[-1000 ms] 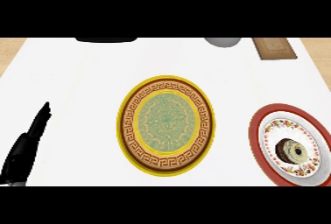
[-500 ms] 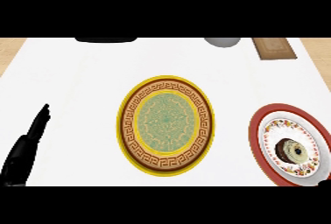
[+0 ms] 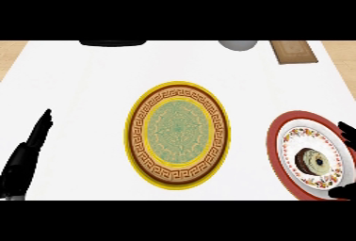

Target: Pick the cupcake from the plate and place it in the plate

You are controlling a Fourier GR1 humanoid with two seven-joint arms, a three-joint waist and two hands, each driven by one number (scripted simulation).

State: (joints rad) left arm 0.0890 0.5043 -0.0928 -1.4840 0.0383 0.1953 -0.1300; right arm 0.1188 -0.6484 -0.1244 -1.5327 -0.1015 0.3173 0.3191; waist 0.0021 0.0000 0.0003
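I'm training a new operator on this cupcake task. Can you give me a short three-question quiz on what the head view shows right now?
1. True or false: the cupcake already sits on the yellow-rimmed plate.
2. Multiple choice: where does the red-rimmed plate lie? A) far left, B) centre, C) right edge.
3. Fill in: the left hand rests with its fingers ____.

Key
1. False: it sits on the red-rimmed plate.
2. C.
3. Straight, holding nothing. Only dark tips of the right hand show at the right edge, beside the red-rimmed plate.
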